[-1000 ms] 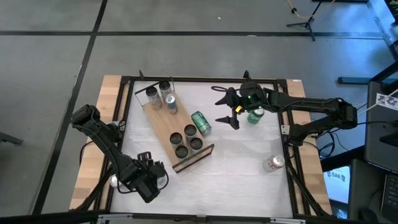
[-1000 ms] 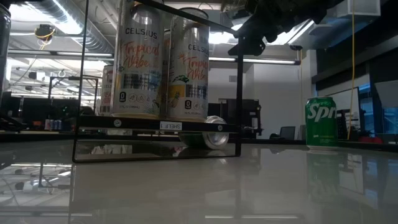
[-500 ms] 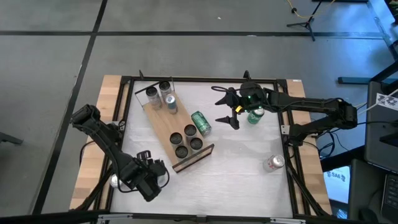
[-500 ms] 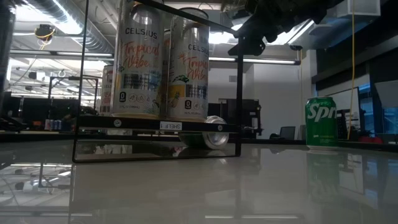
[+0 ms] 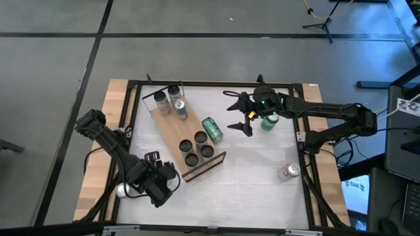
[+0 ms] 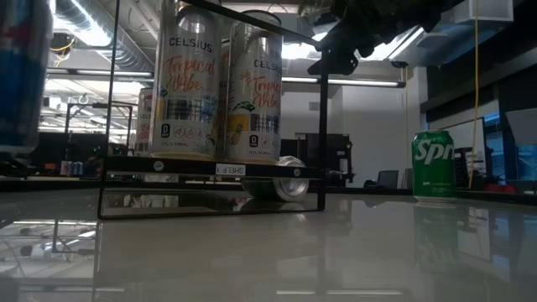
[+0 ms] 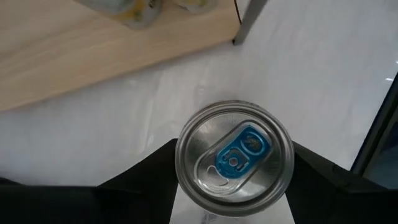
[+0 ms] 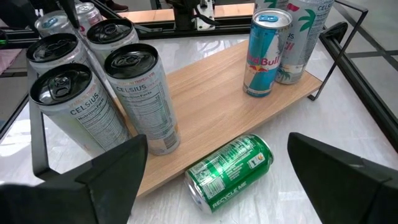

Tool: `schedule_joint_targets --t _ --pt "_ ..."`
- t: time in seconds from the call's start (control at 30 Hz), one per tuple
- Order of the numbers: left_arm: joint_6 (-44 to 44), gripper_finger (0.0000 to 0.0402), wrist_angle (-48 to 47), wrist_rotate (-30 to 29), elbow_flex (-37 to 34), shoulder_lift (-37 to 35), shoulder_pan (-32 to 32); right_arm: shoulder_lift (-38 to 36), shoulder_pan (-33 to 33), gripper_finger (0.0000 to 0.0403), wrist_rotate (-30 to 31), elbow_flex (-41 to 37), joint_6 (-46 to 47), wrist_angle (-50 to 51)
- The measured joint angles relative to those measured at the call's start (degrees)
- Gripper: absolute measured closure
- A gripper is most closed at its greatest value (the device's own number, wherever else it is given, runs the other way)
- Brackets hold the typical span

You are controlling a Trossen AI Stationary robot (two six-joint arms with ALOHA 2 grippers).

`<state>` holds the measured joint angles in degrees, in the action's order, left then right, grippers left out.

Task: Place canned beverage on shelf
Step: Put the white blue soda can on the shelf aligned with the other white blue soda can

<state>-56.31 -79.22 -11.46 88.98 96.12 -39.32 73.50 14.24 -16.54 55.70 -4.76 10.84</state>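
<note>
My left gripper (image 5: pixel 157 183) is shut on a silver-topped blue can with a blue tab (image 7: pixel 235 158), near the table's front left, just off the near end of the shelf (image 5: pixel 172 128). The can shows blue and red at the low view's left edge (image 6: pixel 21 75). The shelf is a light-wood board lying diagonally. Several cans stand at its near end (image 5: pixel 197 149) and three at its far end (image 5: pixel 172 99). My right gripper (image 5: pixel 239 117) is open above the table, beside an upright green can (image 5: pixel 269 122). My left gripper pinches the can between its two fingers, one on each side of the can's upper wall just under the rim (image 7: pixel 182 163). The fingers come from above, pointing down. The can hangs upright, top up, lifted clear of the table in the low view.
A green can (image 5: pixel 212 129) lies on its side on the table against the shelf's right edge, also in the right wrist view (image 8: pixel 229 171). A silver can (image 5: pixel 289 172) lies near the right edge. A silver round thing (image 5: pixel 121 191) sits at the left edge. The black frame (image 5: pixel 308 190) borders the table.
My left gripper has risen a little, with the can still held. The can has come into the low view at its left edge. My right arm has kept still.
</note>
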Motion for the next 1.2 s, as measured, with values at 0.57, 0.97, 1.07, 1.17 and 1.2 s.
schedule_joint_targets --t 0.57,0.97,1.07,1.17,1.2 --pt "4.4 0.0183 -11.0 -5.3 5.4 -4.6 3.7 0.0 0.0 0.0023 0.0 0.0 0.0 0.0" --pt "6.0 0.0183 -11.0 -12.0 4.8 -17.4 10.1 0.0 0.0 0.0023 0.0 0.0 0.0 0.0" --pt "8.3 0.0183 -10.9 -12.4 4.6 -19.2 13.0 0.0 0.0 0.0023 0.0 0.0 0.0 0.0" --pt "12.3 0.0183 -10.9 -12.7 4.6 -20.1 16.5 0.0 0.0 0.0023 0.0 0.0 0.0 0.0" --pt "13.7 0.0183 -10.9 -12.7 4.6 -20.2 17.8 0.0 0.0 0.0023 0.0 0.0 0.0 0.0"
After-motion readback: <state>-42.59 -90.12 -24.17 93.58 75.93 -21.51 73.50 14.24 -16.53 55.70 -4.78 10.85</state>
